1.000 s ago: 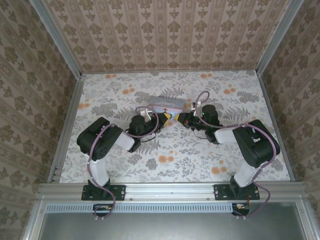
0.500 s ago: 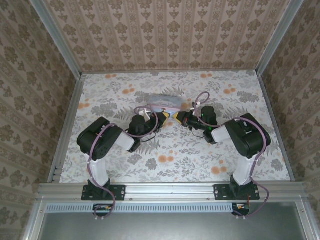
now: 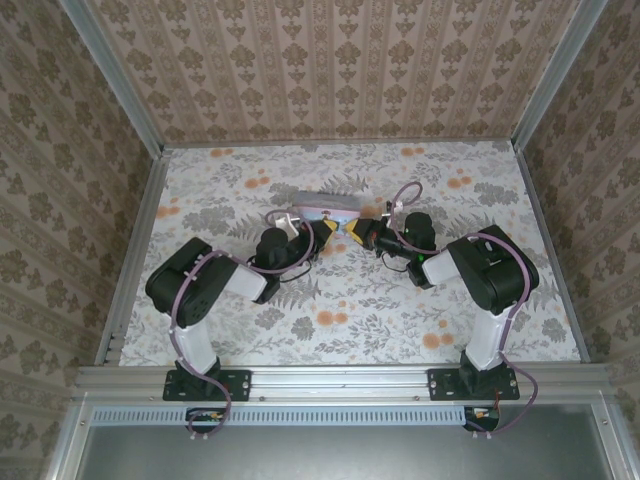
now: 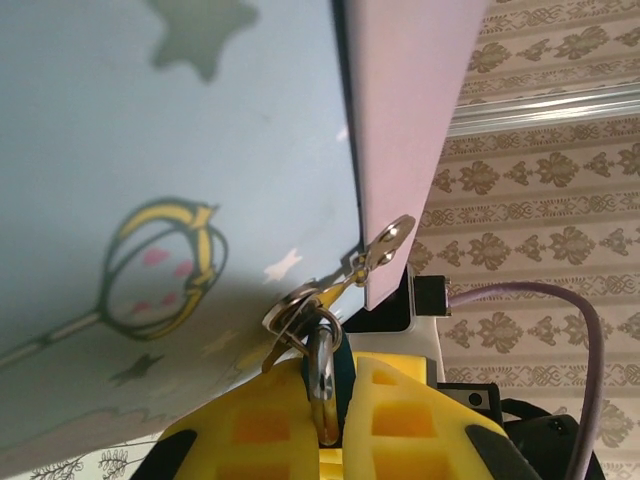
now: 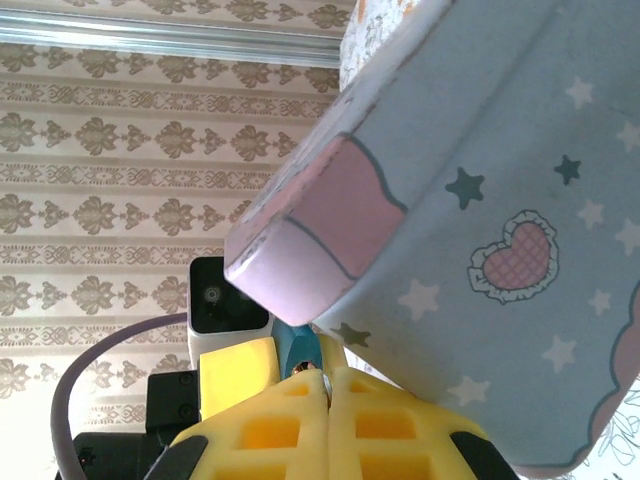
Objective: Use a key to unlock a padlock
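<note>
- Seen from the top external camera, the table (image 3: 470,300) is brightly and evenly lit, and the arms cast only soft, faint shadows just beside them.
- The straight frame rails (image 3: 135,250) lean outward toward that view's corners, as a wide lens makes them.
- In the left wrist view a grey shadow covers the lower part of the pale blue tin (image 4: 150,130), and the metal ring (image 4: 290,310) glints.
- In the right wrist view the wallpaper at the lower left is washed out. The yellow pads (image 5: 235,370) of the right gripper (image 5: 325,380) look slightly soft.
</note>
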Available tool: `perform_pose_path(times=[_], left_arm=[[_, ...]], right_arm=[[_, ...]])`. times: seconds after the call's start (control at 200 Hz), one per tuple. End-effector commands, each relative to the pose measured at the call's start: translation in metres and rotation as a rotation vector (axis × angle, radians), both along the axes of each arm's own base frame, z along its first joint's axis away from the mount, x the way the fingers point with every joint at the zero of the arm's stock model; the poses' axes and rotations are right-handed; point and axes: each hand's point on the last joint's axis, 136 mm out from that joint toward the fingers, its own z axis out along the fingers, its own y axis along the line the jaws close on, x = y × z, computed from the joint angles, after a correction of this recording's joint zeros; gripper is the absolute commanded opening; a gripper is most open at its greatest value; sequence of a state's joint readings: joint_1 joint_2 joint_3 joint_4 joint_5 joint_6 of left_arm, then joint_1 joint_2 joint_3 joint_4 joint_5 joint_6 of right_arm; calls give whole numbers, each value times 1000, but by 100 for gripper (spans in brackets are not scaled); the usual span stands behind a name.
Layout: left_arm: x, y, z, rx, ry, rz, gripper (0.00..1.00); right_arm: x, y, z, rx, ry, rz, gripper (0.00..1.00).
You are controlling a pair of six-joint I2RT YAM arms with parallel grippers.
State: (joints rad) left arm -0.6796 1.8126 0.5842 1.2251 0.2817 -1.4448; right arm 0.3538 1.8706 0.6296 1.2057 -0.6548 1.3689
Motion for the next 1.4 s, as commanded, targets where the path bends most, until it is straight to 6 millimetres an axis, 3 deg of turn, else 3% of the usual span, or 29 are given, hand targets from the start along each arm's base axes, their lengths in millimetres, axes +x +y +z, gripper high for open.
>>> perform_pose_path(times=[0.0, 0.31, 0.715, 0.965, 1.395], left_arm=[[-72, -47, 50, -109, -93, -343, 0], [-73, -48, 61, -120, -131, -344, 0], [-71, -57, 62, -123, -138, -351, 0], [-73, -59, 74, -148, -144, -360, 0], [-82, -60, 63, -131, -125, -392, 0]], right_arm=[[5, 12, 22, 45, -82, 22, 0], [5, 14, 19, 75, -31, 33, 0], [1, 26, 42, 147, -16, 88, 0], [8, 26, 28, 124, -2, 86, 0], [28, 16, 15, 95, -5, 75, 0]])
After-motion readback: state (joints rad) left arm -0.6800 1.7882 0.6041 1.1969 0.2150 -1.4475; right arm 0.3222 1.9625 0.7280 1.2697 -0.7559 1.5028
